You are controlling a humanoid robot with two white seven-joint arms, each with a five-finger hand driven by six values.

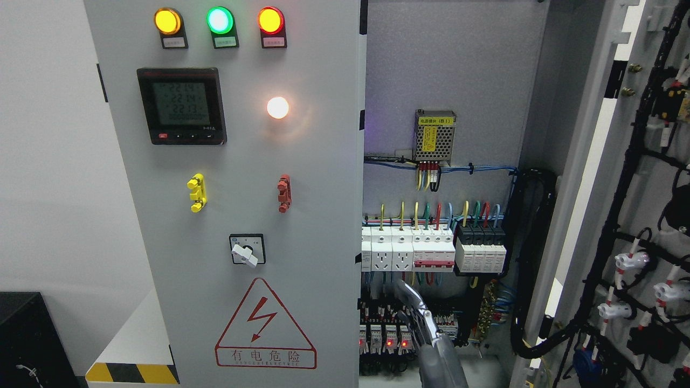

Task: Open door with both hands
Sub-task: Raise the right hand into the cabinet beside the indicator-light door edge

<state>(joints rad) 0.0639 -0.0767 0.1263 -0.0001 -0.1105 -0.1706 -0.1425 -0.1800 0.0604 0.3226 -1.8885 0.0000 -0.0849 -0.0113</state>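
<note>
Silver-grey metal marked the nearest element, a robot hand (426,328) that rose from the bottom edge right of centre, its slim fingers (409,299) extended upward and close together, holding nothing; from which side its arm entered could not be told. The fingertips stood before the lower rows of small relays with red indicator lights (388,337) inside the open grey electrical cabinet (447,81). Just above them sat a row of white circuit breakers and sockets (407,250), with a black-and-white surge protector block (481,250) beside it on the right. Higher on the back panel hung a perforated metal power supply with a yellow label (434,137), fed by coloured wires. At the right edge, the grey cabinet door (593,161) stood swung open, its inner face carrying black cable bundles (628,178) and white connectors. To the left, the closed grey front panel (302,178) bore three round pilot lamps, yellow, green and red (219,20), a black digital meter (181,105), a glowing white lamp (277,107), a yellow handle (197,192), a red handle (284,193), a white rotary switch (247,250) and a red triangular warning sign (265,323). White wall (48,188) lay beyond.
</note>
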